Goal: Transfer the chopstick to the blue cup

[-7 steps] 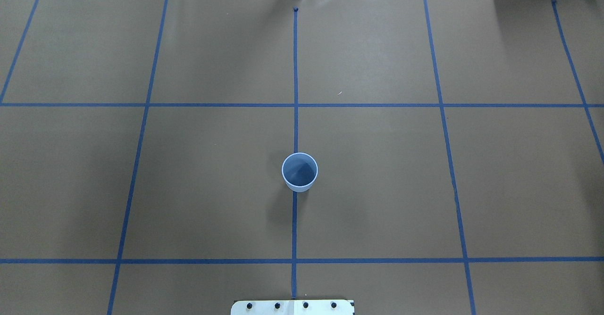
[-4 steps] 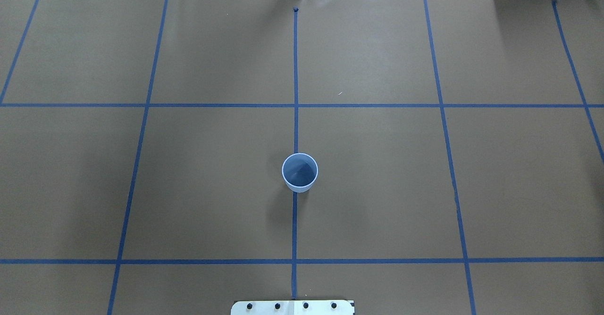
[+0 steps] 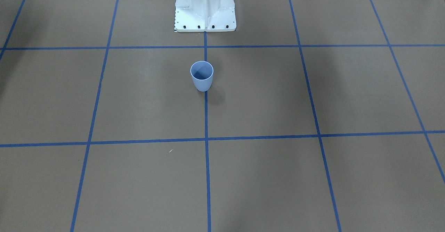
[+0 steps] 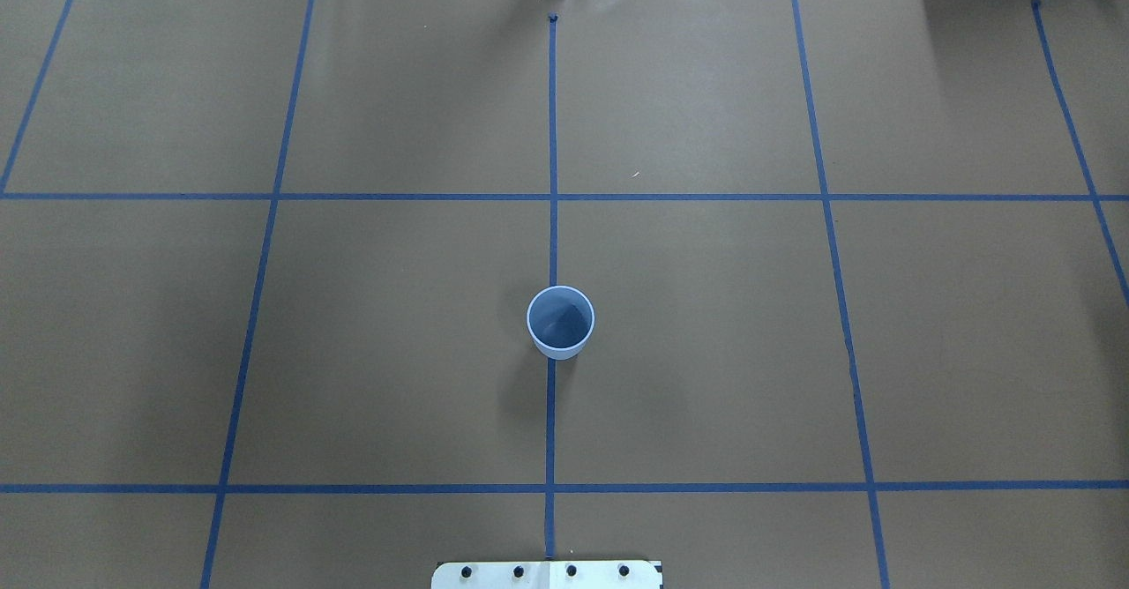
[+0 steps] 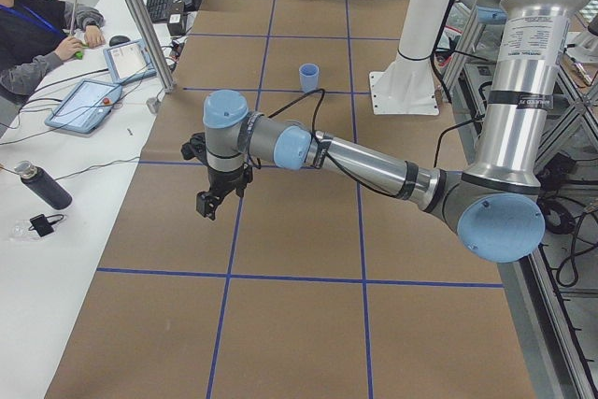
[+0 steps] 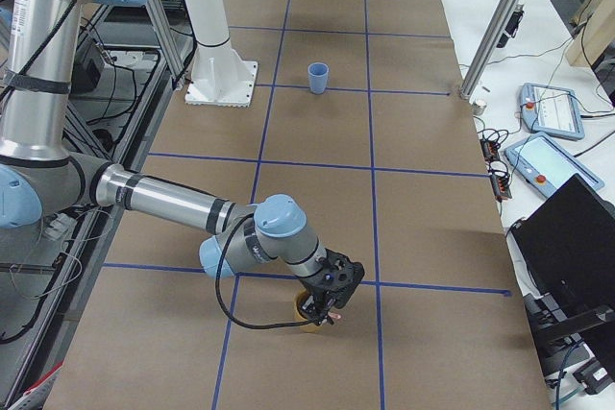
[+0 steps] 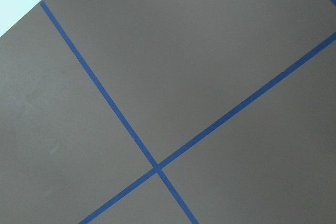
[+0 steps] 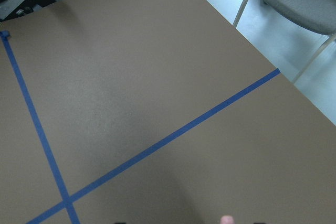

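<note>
**A:** Where's the blue cup [image 4: 560,323]?

**B:** Upright on the table [image 4: 750,324], sitting on the centre tape line [image 4: 552,130], just in front of the robot base [image 3: 205,13].

**A:** Chopstick [image 8: 227,219]?

**B:** Only a pink tip shows, at the bottom edge of the right wrist view. The rest is hidden. It's well apart from the blue cup, towards the robot's right.

**A:** Fingers?

**B:** Right fingers [image 6: 325,306] point down onto a tan cup [image 6: 307,324], far from the blue cup. They're mostly open. Can't tell if they're moving.

**A:** Left?

**B:** Left fingers [image 5: 206,203] hang above the table, well apart from the blue cup on the other side. They're open.
</note>
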Tool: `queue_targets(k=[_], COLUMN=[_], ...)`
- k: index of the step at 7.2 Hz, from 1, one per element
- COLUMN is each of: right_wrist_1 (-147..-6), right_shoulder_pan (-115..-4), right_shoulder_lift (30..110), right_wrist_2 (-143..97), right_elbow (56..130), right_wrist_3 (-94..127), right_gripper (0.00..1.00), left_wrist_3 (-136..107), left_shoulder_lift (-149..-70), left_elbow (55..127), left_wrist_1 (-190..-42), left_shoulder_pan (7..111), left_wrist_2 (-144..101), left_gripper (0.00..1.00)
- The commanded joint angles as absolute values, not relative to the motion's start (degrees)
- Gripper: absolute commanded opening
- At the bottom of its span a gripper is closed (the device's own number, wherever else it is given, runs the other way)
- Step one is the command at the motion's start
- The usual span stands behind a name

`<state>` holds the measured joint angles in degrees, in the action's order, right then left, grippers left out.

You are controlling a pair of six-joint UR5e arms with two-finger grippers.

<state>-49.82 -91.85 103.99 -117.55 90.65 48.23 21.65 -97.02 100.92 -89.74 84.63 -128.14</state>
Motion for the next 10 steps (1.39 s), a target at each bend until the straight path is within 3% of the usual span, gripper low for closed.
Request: queue_targets(k=[1, 2, 3, 4, 5, 10], right_wrist_1=[-48.4, -44.1, -41.5, -41.4, -41.4, -42.2], right_shoulder_pan=[-91.0, -91.0, -91.0, -91.0, -91.0, -94.1], right_shoulder_lift=[104.1, 104.5, 104.2, 103.7, 103.7, 106.0], right_wrist_2=[-117.4, -117.4, -117.3, -117.6, -117.5, -123.5], right_elbow=[88.6, 85.7, 83.3, 83.8, 84.2, 91.7], right_wrist_3=[48.3, 48.2, 48.9, 50.3, 50.0, 46.9], right_gripper=[0.78, 0.78, 0.66, 0.21, 0.00, 0.00], left_wrist_3=[20.8, 20.7, 20.7, 20.7, 20.7, 19.6], left_shoulder_lift=[-97.1, -97.2, -97.2, -97.2, -97.2, -97.2], left_elbow=[101.0, 101.0, 101.0, 101.0, 101.0, 101.0], left_wrist_1=[-89.7, -89.7, -89.7, -89.7, -89.7, -89.8], left_shoulder_pan=[84.6, 84.6, 84.6, 84.6, 84.6, 84.5], left_wrist_2=[-128.1, -128.1, -128.1, -128.1, -128.1, -128.1], left_gripper=[0.99, 0.99, 0.99, 0.99, 0.99, 0.99])
